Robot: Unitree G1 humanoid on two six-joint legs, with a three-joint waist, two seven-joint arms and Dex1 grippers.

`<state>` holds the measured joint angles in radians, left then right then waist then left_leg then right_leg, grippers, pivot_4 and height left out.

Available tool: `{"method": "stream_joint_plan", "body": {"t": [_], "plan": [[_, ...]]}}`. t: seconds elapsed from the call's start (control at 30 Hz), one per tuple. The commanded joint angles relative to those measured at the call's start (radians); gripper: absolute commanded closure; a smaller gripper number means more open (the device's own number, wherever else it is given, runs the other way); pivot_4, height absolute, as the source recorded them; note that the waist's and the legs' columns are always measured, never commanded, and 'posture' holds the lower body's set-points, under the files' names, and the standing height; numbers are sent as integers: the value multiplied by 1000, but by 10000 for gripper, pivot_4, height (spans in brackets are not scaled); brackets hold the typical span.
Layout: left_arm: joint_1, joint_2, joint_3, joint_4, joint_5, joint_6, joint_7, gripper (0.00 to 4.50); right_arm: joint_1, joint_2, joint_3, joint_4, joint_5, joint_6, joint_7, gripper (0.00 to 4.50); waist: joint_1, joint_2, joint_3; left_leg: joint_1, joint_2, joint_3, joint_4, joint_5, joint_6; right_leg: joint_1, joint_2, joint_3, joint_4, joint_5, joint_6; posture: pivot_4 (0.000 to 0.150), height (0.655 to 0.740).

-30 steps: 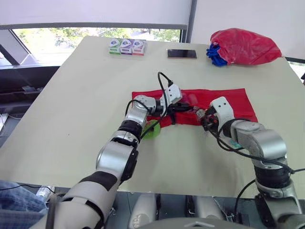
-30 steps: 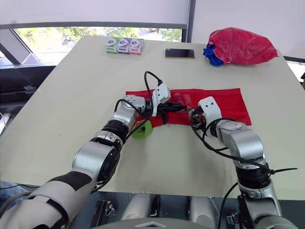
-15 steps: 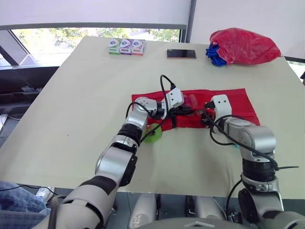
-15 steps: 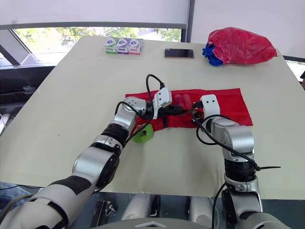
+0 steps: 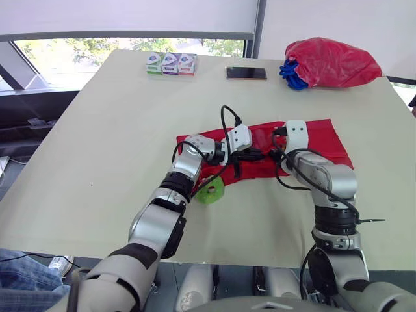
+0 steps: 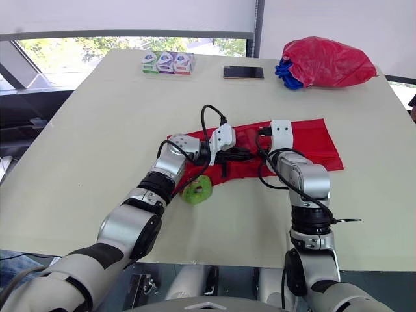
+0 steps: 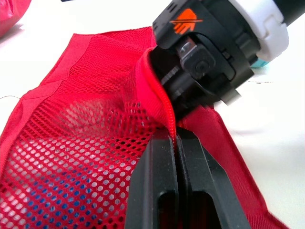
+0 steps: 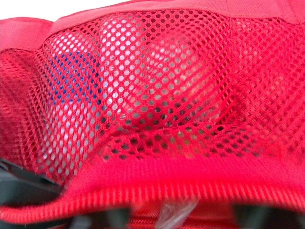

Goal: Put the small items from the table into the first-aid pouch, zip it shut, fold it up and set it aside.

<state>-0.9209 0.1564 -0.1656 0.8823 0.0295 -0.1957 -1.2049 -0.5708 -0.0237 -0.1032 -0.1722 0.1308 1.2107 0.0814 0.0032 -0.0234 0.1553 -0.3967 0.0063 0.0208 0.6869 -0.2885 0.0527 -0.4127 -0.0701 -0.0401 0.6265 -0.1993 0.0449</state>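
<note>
Since a second ago the right arm has folded in, elbow tucked close and forearm turned up the worktop [image 5: 97, 130], so the right tool [image 5: 274, 154] now meets the pouch [image 5: 322, 138] at its near edge; the left tool [image 5: 252, 155] has slid a little rightward along that edge, and the ring [image 5: 211, 192] lies more in the open.

Head views: the left arm reaches forward almost straight, wrist camera uppermost; the right arm is sharply bent, its wrist camera over the pouch's middle; the two tools sit just beside each other at the pouch's near edge; the pouch lies mid-worktop, its left part rumpled; the green ring rests on the worktop just beside the pouch's near left corner, by the left forearm; far back stand three small boxes [image 5: 170, 63], a phone [image 5: 246, 73] and a red bag [image 5: 335, 62].

Left wrist view: the left tool's fingers [image 7: 159, 181] are pressed together, clamped on the pouch's zip [image 7: 161, 107] edge; the right tool's black body sits just behind the same edge, against the cloth.

Right wrist view: the pouch's mesh [image 8: 162, 95] is close up, a blue item [image 8: 78, 71] behind it; whether the right tool is apart or together I cannot tell.
</note>
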Motion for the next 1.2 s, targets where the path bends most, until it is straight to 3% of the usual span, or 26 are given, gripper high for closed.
{"method": "stream_joint_plan", "body": {"t": [0.03,0.3,0.4,0.5,0.57,1.03,1.2], "plan": [[-23,-2,-5,10,-12,-21,-3,45000,24,-39,16,-122,36,10,40,15702,-3,0,0,0,0,0,0,0,0,0,0,0,0,0,0,1500,7400],[-39,23,-4,48,-9,-43,-19,45000,176,-218,34,-403,135,132,163,15702,-14,0,0,0,0,0,0,0,0,0,0,0,0,0,0,1500,7400],[-44,24,-6,57,-7,-51,-24,45000,215,-242,31,-428,153,65,192,22961,-14,0,0,1,1,-1,0,0,0,0,0,0,0,0,0,1500,7400],[-47,23,-8,61,-7,-59,-32,45000,253,-279,98,-359,109,-36,181,38205,-16,0,0,1,0,0,0,0,0,0,0,0,0,0,0,1500,7400],[-48,23,-8,64,-6,-62,-35,45000,258,-264,105,-324,109,-73,177,43872,-15,0,0,1,0,0,0,0,0,0,0,1,0,0,0,1500,7400],[-61,15,-10,96,3,-81,-28,45000,95,-98,136,135,43,-548,146,43872,-16,0,0,1,0,1,0,0,0,0,0,1,-1,0,0,1500,7400],[-66,35,-5,121,9,-97,-17,45000,226,-160,148,-17,71,-574,236,43872,-12,0,0,0,1,0,0,0,0,0,0,1,-1,0,0,1500,7400]]}}
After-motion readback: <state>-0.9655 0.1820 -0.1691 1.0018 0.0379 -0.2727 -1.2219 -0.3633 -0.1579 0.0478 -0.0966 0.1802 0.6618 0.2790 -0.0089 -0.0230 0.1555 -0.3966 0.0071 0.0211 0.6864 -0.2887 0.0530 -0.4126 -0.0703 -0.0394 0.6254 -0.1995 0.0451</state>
